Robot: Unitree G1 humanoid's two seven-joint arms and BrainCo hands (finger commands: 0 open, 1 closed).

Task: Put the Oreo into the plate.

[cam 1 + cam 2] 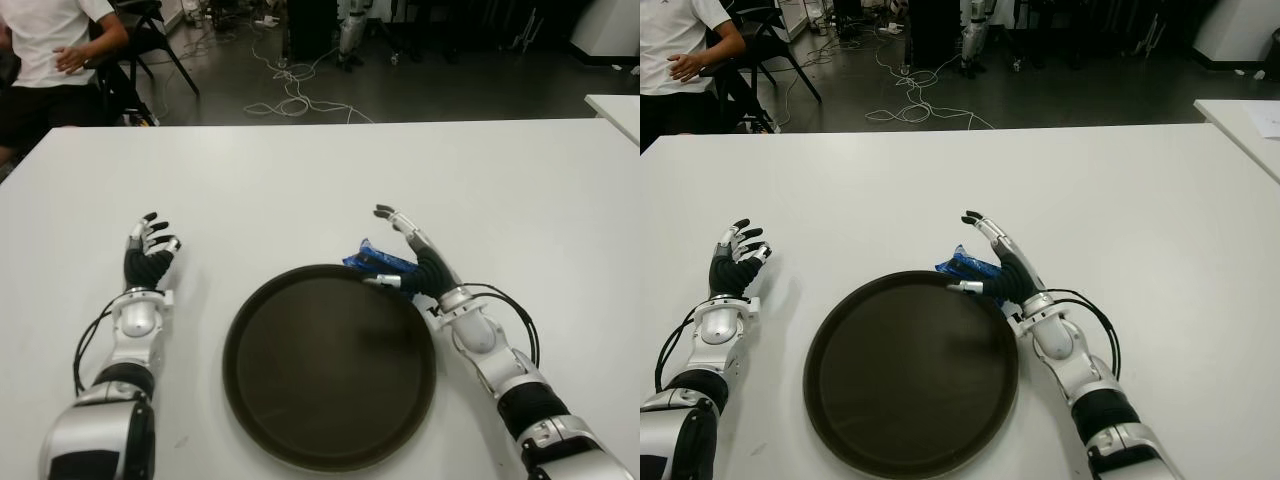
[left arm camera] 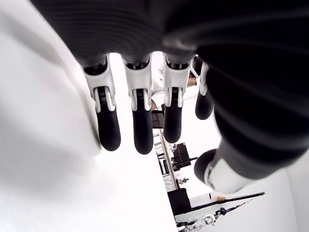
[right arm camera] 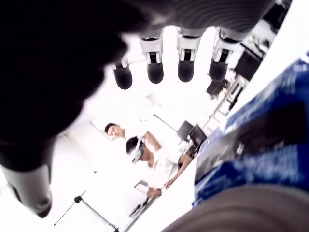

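One blue crinkled-foil Oreo packet (image 1: 378,264) lies on the matte white table (image 1: 300,180), at the far right rim of the round dark-brown plate (image 1: 329,365), perhaps overlapping it. The right hand (image 1: 410,255) sits just right of the packet, fingers spread, gripping nothing. The left hand (image 1: 148,252) shows left of the plate, fingers relaxed and empty.

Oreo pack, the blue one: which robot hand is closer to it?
The right hand. It is open right beside the Oreo pack at the plate's far rim. The left hand is open too, far across the plate.
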